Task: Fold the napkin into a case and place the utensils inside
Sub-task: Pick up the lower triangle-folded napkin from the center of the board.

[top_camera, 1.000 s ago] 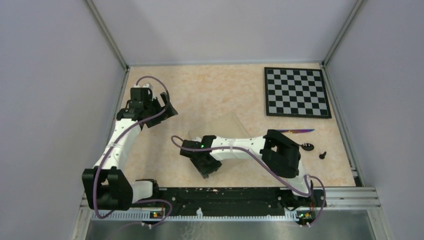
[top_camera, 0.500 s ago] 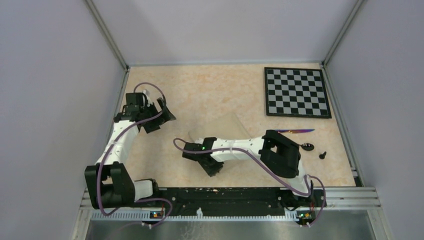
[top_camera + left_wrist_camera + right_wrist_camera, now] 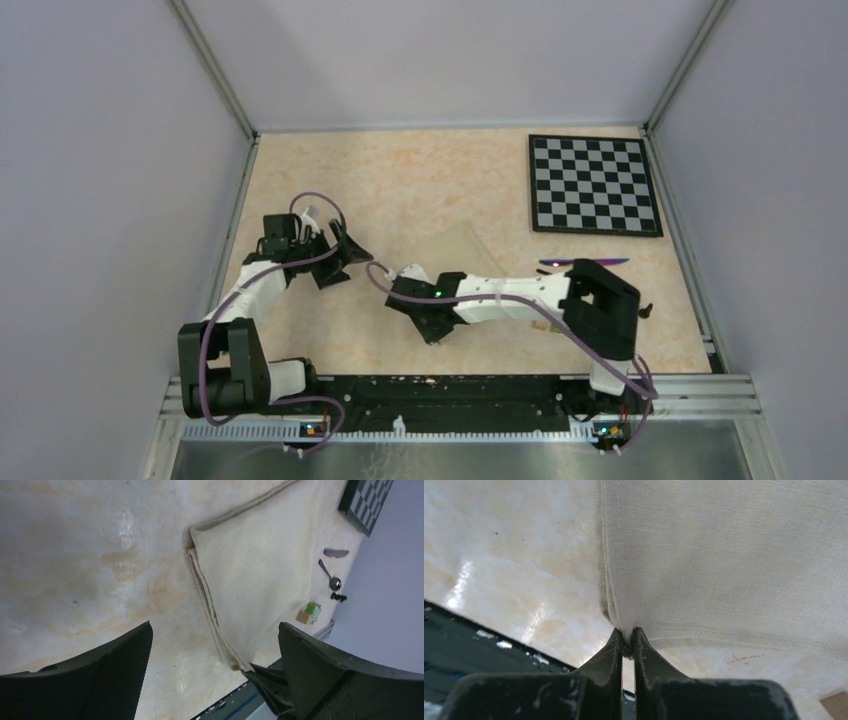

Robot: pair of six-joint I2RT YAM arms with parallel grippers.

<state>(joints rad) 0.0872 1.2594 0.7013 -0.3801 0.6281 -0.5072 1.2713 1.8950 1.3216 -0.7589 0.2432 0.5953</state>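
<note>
Your right claw (image 3: 627, 642) is pinched tight on the near corner of the one napkin (image 3: 734, 555), which lies folded in layers mid-table. Your left claw (image 3: 214, 625) hangs wide open and empty near the cloth's left edge. Two utensils lie well to the right: a spoon (image 3: 331, 577) and what looks like a purple knife (image 3: 336, 553).

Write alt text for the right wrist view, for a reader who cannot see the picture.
The right gripper pinches shut on the near corner of a folded beige napkin, whose stacked layers show along its left edge. The cloth spreads away over a speckled tan tabletop, with a black rail at lower left.
</note>
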